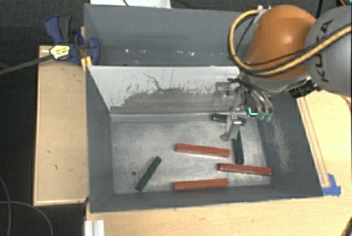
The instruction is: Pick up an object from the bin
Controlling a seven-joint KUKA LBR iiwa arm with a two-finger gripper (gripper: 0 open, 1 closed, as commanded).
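Camera view: pincer (235,129), grip impossible to tell, right of centre over dark green stick (238,152); red sticks (202,149) close beside.

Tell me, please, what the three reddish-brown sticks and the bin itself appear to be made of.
The reddish-brown sticks: matte, straight-edged, evenly coloured; probably painted wood or plastic, I cannot tell which. The bin: grey sheet metal, dull finish, with pale scuffs and scratches on its back wall and floor.
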